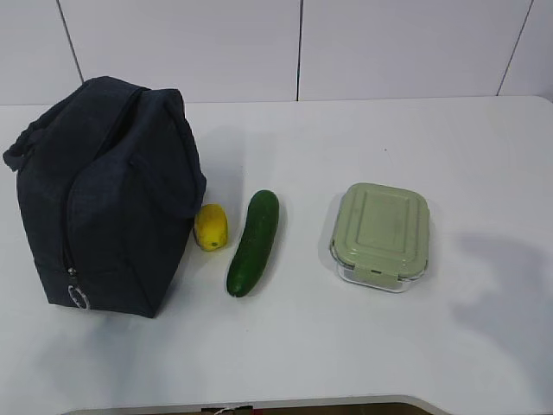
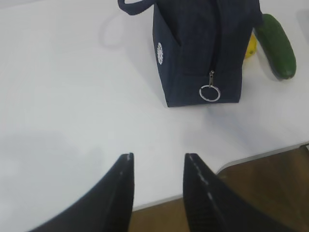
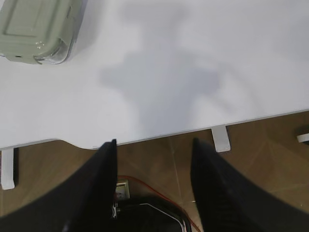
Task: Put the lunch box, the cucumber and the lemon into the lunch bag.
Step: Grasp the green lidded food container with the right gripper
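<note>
The dark navy lunch bag [image 1: 108, 194] stands at the left of the white table, zipped, its ring pull [image 2: 209, 93] hanging at the near end. The yellow lemon [image 1: 211, 226] lies just right of the bag, then the dark green cucumber [image 1: 253, 242], then the lunch box [image 1: 381, 235] with its pale green lid. Neither gripper shows in the exterior view. My left gripper [image 2: 157, 157] is open and empty above the table's front edge, well short of the bag. My right gripper [image 3: 153, 141] is open and empty over the front edge, with the lunch box [image 3: 36, 29] far up left.
The white table [image 1: 363, 147] ends at a white wall behind. Below the front edge I see brown floor [image 3: 260, 164], a red cable and dark equipment [image 3: 145, 212]. An arm's shadow [image 1: 510, 294] falls on the table's right side.
</note>
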Robot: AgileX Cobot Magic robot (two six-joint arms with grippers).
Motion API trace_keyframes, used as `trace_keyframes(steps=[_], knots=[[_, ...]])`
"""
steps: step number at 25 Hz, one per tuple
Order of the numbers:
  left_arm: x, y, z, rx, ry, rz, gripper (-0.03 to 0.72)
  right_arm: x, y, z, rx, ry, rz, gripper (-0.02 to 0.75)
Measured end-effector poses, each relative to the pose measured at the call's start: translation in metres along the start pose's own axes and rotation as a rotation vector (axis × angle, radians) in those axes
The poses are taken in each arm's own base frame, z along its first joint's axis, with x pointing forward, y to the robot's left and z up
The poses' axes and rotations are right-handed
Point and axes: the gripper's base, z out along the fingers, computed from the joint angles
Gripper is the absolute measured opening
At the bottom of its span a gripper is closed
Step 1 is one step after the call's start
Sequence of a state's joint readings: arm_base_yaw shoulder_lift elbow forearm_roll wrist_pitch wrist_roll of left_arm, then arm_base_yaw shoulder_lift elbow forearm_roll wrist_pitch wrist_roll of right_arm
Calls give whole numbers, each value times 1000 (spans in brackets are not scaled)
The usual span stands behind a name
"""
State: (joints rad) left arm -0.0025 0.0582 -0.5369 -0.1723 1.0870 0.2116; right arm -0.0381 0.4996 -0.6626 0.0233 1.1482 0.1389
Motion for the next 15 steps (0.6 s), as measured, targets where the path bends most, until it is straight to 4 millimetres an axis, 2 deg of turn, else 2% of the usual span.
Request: trace_keyframes(steps=[4,9,15], knots=[[-5,2,6,-4,27,-5,242,-19,3,9,10,66,2,399],[-14,4,22,24,131,-114,242,-47,7,24,20,141,6,400],[-50,5,29,77,218,-180,242,-69,10,35,23,184,-3,399]])
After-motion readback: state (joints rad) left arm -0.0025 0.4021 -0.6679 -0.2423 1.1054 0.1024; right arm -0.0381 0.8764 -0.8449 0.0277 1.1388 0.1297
